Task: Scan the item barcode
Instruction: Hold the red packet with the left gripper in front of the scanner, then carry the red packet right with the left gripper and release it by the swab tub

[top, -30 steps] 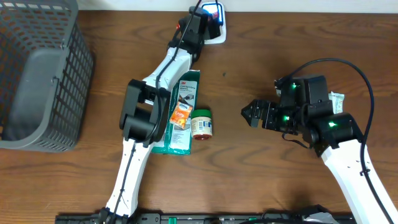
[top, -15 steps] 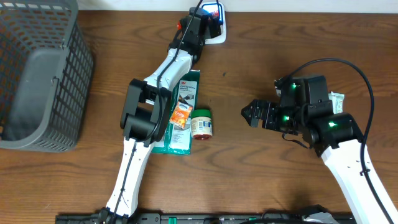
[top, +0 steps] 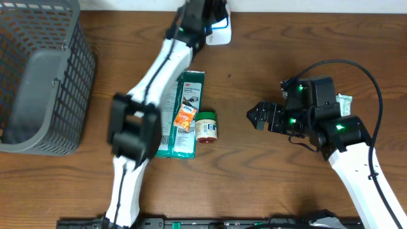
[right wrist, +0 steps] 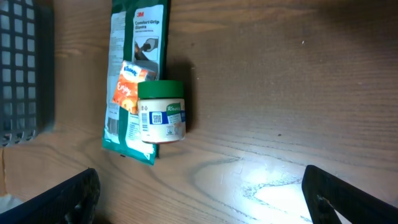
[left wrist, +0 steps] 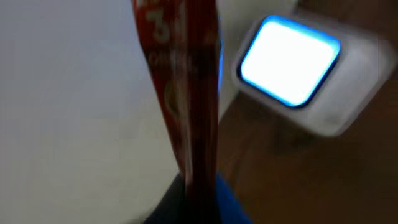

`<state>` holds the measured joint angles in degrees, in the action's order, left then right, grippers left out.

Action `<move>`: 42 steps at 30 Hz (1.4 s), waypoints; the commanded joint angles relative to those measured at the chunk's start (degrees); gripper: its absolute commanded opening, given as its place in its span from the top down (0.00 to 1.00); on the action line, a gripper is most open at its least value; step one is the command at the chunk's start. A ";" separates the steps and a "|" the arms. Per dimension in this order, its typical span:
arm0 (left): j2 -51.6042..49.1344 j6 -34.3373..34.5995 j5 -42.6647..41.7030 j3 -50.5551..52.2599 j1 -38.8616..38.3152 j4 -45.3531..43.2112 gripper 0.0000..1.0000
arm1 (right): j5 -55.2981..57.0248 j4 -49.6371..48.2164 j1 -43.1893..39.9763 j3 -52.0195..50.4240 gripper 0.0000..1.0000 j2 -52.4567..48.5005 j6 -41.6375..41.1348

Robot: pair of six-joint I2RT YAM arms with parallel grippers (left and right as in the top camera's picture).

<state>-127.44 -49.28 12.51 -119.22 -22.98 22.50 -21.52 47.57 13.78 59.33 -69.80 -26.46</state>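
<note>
A thin red packet (left wrist: 186, 93) is held edge-on in my left gripper (left wrist: 199, 193), which is shut on its lower end. Just to its right is the white scanner (left wrist: 289, 62) with a glowing blue-white window. From overhead, the left gripper (top: 205, 13) reaches to the table's far edge, right beside the scanner (top: 221, 33); the packet itself is hidden there by the arm. My right gripper (top: 254, 116) hovers open over bare wood to the right of the middle, nothing between its fingers (right wrist: 62, 199).
A green 3M glove pack (top: 184, 114) lies mid-table with an orange tissue packet (top: 185, 118) on it and a green-lidded jar (top: 206, 126) on its side next to it. A grey wire basket (top: 38, 76) stands at the far left.
The left arm has swung further toward the table's far edge, its elbow shifting left, carrying the red packet up beside the scanner. The right arm has not moved.
</note>
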 commanded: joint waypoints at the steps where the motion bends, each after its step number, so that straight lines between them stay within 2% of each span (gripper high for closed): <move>1: 10.97 20.81 -11.58 -0.76 -1.01 9.18 0.93 | 0.28 0.04 0.20 0.57 0.01 0.15 0.83; 4: 16.28 33.46 -21.49 -0.76 -1.22 19.08 0.93 | 0.28 0.02 0.20 0.57 0.01 0.15 0.83; 10: 20.17 54.86 -32.92 -0.76 -1.42 30.60 0.93 | 0.26 -0.15 0.20 0.57 0.01 0.15 0.79; 16: 19.96 65.37 -34.10 2.03 -4.07 31.10 0.93 | -0.50 -2.56 0.20 0.57 0.01 0.15 0.92; 19: 19.96 66.51 -33.59 4.13 -6.10 31.30 0.93 | -1.55 -1.20 -0.48 0.87 0.01 0.22 3.48; 21: 19.96 66.82 -33.48 5.66 -7.08 31.52 0.93 | -1.70 1.05 -2.23 2.62 0.17 0.70 3.39; 24: 19.96 69.57 -33.48 9.03 -8.66 31.58 0.93 | 0.79 7.26 -6.25 8.04 0.26 2.03 4.07; 27: 19.96 72.26 -33.51 14.08 -10.67 28.94 0.93 | 3.82 13.88 -10.64 14.93 0.32 2.84 6.14; 31: 19.96 74.27 -33.48 22.82 -14.53 19.54 0.93 | 6.01 20.87 -15.32 21.57 0.30 2.84 7.13; 36: 19.93 78.66 -33.51 32.00 -18.71 5.51 0.93 | 10.86 24.57 -18.73 23.30 0.26 2.84 8.35; 42: 19.80 81.13 -32.30 37.94 -24.59 -4.87 0.93 | 14.60 26.88 -20.63 23.30 0.25 2.82 8.33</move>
<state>-107.28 29.06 -20.67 -82.91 -45.15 20.14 -10.00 74.17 -6.02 82.06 -67.02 -19.25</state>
